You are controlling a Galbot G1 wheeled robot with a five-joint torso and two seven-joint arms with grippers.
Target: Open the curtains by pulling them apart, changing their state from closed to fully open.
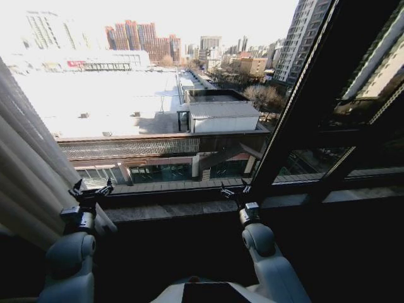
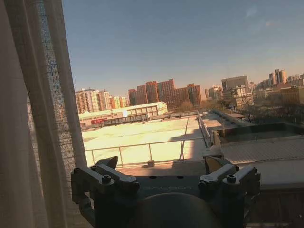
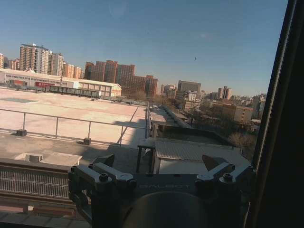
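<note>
A sheer off-white pleated curtain hangs gathered at the far left of the window, and its weave shows close up in the left wrist view. My left gripper is raised just right of the curtain's edge, at the height of the sill. It is open with nothing between its fingers and is not touching the fabric. My right gripper is held up near the middle of the window beside the dark frame bar. It is open and holds nothing.
A wide dark window frame bar runs diagonally on the right, close to the right gripper. The window sill runs across just beyond both grippers. Rooftops and city buildings lie beyond the glass.
</note>
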